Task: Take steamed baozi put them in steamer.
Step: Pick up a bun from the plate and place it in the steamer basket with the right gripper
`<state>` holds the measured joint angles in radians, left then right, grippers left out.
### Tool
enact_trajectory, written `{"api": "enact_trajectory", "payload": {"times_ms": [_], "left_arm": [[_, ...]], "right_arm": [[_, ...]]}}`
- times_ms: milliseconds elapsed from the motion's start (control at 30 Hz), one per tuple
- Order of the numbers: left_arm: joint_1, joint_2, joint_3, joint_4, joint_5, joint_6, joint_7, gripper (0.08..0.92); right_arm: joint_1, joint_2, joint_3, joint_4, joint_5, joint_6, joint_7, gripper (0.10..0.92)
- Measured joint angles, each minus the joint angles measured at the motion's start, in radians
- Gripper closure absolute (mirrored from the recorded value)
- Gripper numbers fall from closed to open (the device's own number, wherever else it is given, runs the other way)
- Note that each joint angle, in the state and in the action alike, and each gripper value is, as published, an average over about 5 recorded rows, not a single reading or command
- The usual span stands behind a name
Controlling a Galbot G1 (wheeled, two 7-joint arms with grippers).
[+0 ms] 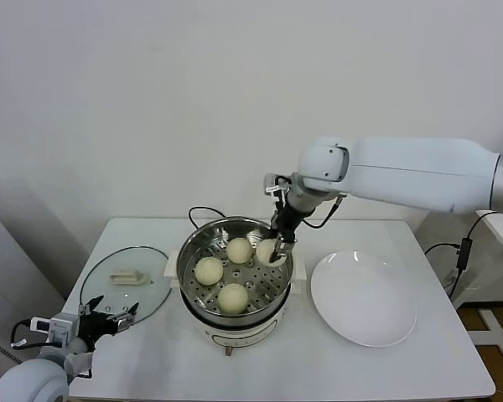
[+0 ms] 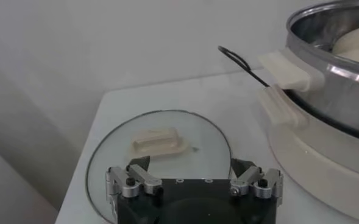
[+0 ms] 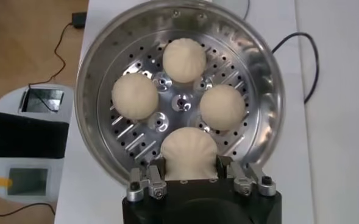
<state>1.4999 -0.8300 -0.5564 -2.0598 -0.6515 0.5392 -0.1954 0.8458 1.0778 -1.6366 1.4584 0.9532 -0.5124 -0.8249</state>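
Note:
The steamer (image 1: 189, 260) is a shiny steel pot on a white base at the table's middle. Three cream-white baozi lie on its perforated tray (image 3: 179, 103): one (image 1: 240, 249) at the back, one (image 1: 209, 270) on the left, one (image 1: 233, 297) at the front. My right gripper (image 1: 271, 250) hangs inside the pot's right side, shut on a fourth baozi (image 3: 188, 152), held just above the tray. My left gripper (image 1: 109, 316) waits open at the table's front left corner, with nothing between its fingers.
A glass lid (image 1: 138, 293) with a cream handle (image 1: 126, 277) lies flat left of the steamer, just beyond my left gripper. A white plate (image 1: 365, 297) sits right of the pot. A black cord (image 1: 203, 213) runs behind the steamer.

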Motion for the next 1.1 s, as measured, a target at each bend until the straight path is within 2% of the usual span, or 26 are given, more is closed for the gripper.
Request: {"api": "enact_trajectory", "payload": {"times_ms": [367, 567, 833, 1100], "left_arm": [[-0.001, -0.002, 0.000, 0.006, 0.000, -0.001, 0.000, 0.177], [-0.001, -0.004, 0.000, 0.008, 0.000, -0.001, 0.001, 0.177], [0.002, -0.006, -0.001, 0.009, 0.000, -0.002, 0.001, 0.177], [-0.002, -0.009, -0.007, 0.008, 0.000, -0.002, 0.000, 0.177]], "right_arm": [[-0.077, 0.017, 0.016, -0.011, -0.034, -0.021, 0.053, 0.493], [-0.114, 0.020, 0.026, -0.012, -0.045, -0.027, 0.073, 0.414], [-0.129, 0.012, 0.041, -0.011, -0.046, -0.036, 0.084, 0.219], [-0.108, -0.030, 0.091, -0.025, -0.017, -0.034, 0.064, 0.203]]}}
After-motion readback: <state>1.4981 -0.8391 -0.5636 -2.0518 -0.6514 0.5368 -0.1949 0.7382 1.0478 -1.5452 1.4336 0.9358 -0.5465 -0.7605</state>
